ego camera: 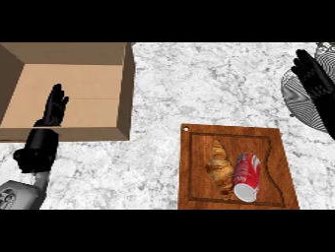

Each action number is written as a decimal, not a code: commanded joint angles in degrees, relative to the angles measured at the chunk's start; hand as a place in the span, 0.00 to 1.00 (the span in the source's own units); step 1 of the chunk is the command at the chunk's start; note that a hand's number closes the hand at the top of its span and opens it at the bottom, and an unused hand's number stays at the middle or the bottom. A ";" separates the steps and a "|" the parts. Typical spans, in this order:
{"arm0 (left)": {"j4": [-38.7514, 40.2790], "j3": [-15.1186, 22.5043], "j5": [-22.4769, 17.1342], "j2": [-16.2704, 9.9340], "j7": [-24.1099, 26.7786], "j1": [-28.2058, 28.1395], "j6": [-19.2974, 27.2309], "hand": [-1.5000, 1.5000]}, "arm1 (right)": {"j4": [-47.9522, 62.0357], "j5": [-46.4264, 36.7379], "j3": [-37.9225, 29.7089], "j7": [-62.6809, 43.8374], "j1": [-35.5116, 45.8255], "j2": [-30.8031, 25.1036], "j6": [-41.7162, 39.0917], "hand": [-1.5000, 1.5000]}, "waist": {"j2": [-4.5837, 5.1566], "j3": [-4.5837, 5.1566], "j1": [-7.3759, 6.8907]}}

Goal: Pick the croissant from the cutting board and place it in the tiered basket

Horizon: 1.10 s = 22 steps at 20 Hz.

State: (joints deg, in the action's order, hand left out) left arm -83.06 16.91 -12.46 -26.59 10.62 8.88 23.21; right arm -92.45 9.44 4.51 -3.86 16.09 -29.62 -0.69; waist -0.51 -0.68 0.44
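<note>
Croissant on board, not yet picked; both hands empty.
Croissant (217, 166) lies lengthwise in board (286, 170) recess, touching a red can (246, 183) on its right. R hand (314, 74), fingers straight and apart, hangs over wire basket (299, 101), well away from croissant. L hand (53, 106), fingers straight, rests over box (127, 88), idle since the job is on the R side.

A golden-brown croissant (218, 169) is laid lengthwise on the wooden cutting board (199, 167); the wire tiered basket (303, 101) is seen beyond the board's far right corner.
</note>
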 commanded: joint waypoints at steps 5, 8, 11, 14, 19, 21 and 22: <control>0.55 -3.25 2.57 -6.39 -6.28 -1.44 1.30 0.50 | -6.76 1.14 -1.42 -1.13 -12.88 17.09 18.58 1.00 | -0.03 0.51 1.62; -2.04 -3.51 0.92 -6.59 -6.32 -4.43 0.67 0.50 | 4.23 -8.48 -7.61 -7.61 -19.39 8.45 25.25 1.00 | 2.22 1.24 5.18; -6.57 -4.21 0.46 -8.49 -8.75 -8.86 0.75 0.50 | 0.84 -9.04 -8.99 -5.78 -24.59 18.41 36.71 0.00 | 0.60 0.78 4.66; -7.42 -4.41 0.12 -9.69 -12.21 -6.76 -0.32 0.50 | -7.74 -14.57 -3.78 -7.05 -29.06 21.11 41.23 0.00 | 0.34 0.96 4.29; -7.45 -3.67 0.57 -9.69 -13.55 -6.74 -1.07 0.50 | -16.22 -21.27 3.72 -15.52 -38.59 14.63 35.64 0.00 | 0.72 1.14 3.16; -9.20 -3.40 1.47 -9.51 -13.47 -6.89 -0.18 0.50 | -17.35 -24.32 6.49 -20.86 -39.89 10.25 31.64 0.00 | 0.92 1.29 1.80; -9.09 -3.56 1.33 -9.57 -13.30 -6.37 -0.57 0.50 | -18.53 -25.34 7.57 -23.81 -39.31 8.36 29.59 0.00 | 1.18 1.41 1.29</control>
State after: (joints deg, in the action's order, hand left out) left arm -96.91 11.37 -11.38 -37.12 -0.61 4.58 23.08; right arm -107.19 -11.35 7.82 -20.06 -20.10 -15.65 33.78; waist -0.85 -0.75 3.04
